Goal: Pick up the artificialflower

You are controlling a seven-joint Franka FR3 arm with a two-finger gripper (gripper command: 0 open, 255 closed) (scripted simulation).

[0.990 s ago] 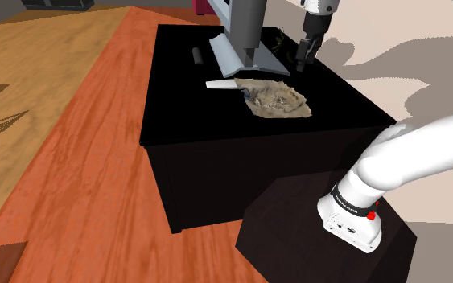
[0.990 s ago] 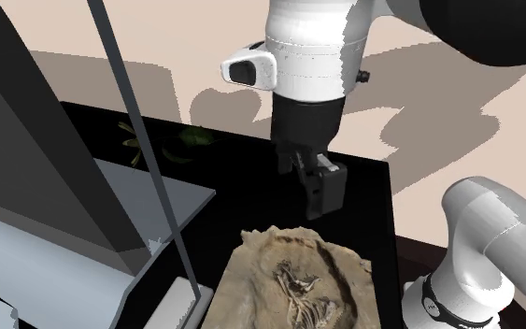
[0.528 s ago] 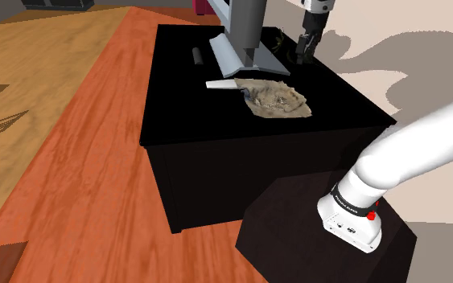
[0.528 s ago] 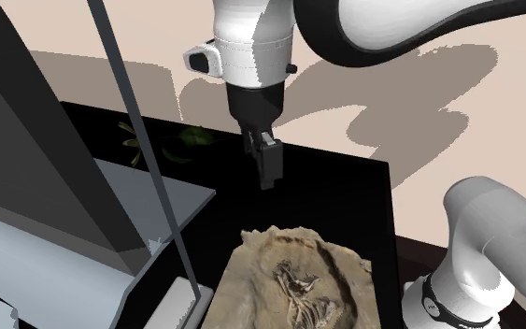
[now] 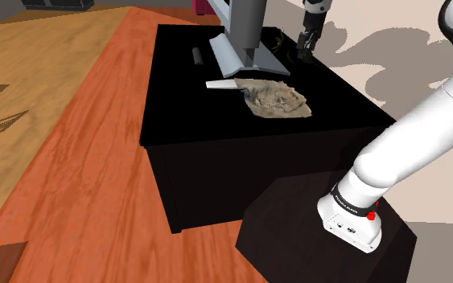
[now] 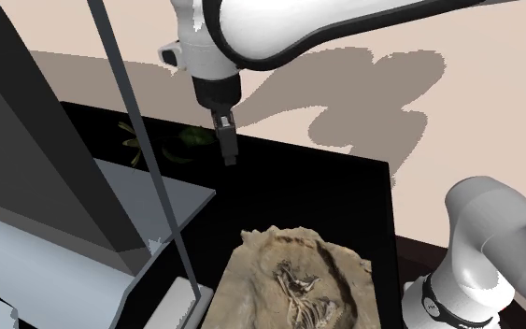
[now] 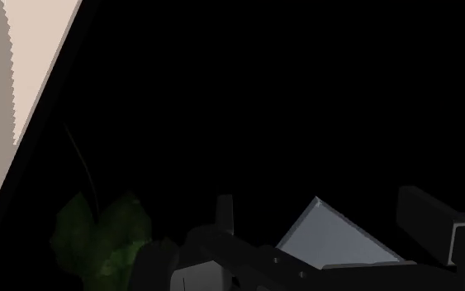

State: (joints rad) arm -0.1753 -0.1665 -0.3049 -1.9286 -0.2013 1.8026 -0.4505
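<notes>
Artificial flower (image 6: 193, 137) is seen just beside gripper (image 6: 229, 157), toward 2nd ext. view's left; its stem probably runs further left. Gripper's opening can't be told.

- Over the last 1 s the gripper (image 6: 230, 154) has left the air above the slab (image 6: 298, 280) and crossed the tabletop (image 6: 317, 196) toward the second exterior view's upper left.
- It now hangs just beside the flower (image 6: 195, 137).
- The arm (image 6: 326, 23) has stretched out, its white links now lying along that view's top edge.
- In the shoulder view its lower link (image 5: 409, 137) stands more upright.
</notes>
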